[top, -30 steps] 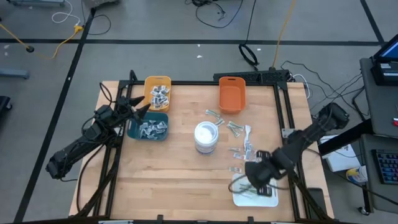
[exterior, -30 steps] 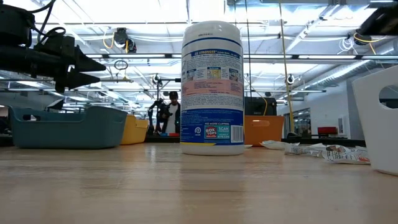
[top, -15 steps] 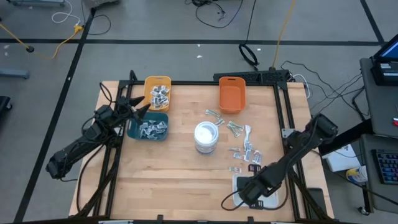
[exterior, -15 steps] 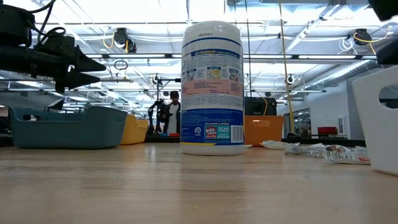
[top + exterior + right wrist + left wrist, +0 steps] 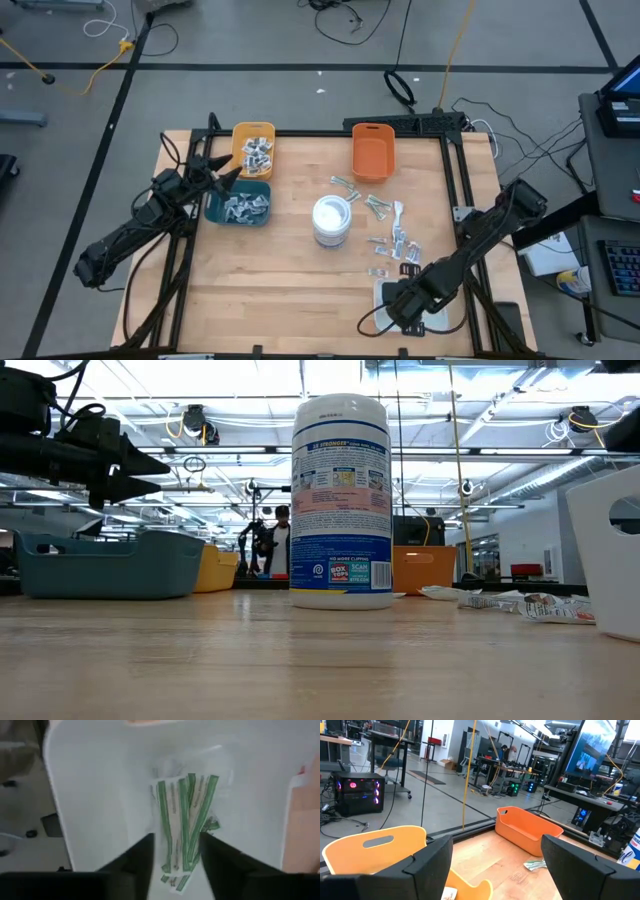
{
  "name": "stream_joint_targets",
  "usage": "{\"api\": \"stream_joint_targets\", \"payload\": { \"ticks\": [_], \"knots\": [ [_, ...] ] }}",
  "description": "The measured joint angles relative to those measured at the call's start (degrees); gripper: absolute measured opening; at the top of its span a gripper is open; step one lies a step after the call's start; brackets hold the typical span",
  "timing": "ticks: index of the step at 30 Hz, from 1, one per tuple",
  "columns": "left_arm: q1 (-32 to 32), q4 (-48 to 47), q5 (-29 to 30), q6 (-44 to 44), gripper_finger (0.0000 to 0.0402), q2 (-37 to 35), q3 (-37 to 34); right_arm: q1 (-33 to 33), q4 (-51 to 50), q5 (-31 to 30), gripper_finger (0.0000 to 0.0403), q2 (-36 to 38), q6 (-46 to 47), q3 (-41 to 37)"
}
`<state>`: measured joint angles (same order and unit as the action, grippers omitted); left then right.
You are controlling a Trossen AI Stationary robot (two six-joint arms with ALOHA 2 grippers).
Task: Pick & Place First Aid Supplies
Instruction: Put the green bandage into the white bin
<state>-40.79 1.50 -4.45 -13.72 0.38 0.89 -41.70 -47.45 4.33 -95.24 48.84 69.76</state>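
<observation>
Several pale-green striped strips (image 5: 182,815) lie in a loose fan on the floor of the white tray (image 5: 100,795) at the table's near right. My right gripper (image 5: 176,842) points steeply down over them, open, its fingers on either side of the pile's near end. More packets (image 5: 395,240) lie loose on the wood between the tray and the orange bin (image 5: 372,152). My left gripper (image 5: 495,850) waits level and open above the teal bin (image 5: 242,207) at the far left, with nothing between its fingers.
A white wipes canister (image 5: 331,220) stands upright at the table's middle. The yellow bin (image 5: 255,150) and the teal bin hold silvery packets. The orange bin stands at the far edge. Bare wood lies across the near left. A person shows far off in the room (image 5: 272,540).
My right gripper has gone toward the table's near edge and down, from just beyond the white tray to over its middle, and has then kept nearly still.
</observation>
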Motion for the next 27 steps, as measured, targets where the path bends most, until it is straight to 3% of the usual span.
{"api": "stream_joint_targets", "payload": {
  "ticks": [5,9,18,27],
  "knots": [
    [0.01,0.0,0.01,0.0,0.0306,-0.01,0.0,0.2,-1.96,-4.72,0.0245,4.27,-0.02,-0.02],
    [0.0,0.0,0.0,0.0,0.0306,-0.01,0.0,1.46,-2.94,-5.99,0.028,8.03,2.16,-0.02],
    [0.0,0.01,0.0,0.0,0.0305,-0.01,-0.01,4.55,-5.61,-6.32,0.0278,14.33,3.05,-0.02],
    [0.01,0.0,0.0,0.0,0.0306,-0.02,0.0,14.08,-12.05,-14.88,0.0274,15.1,14.47,-0.07]
  ]
}}
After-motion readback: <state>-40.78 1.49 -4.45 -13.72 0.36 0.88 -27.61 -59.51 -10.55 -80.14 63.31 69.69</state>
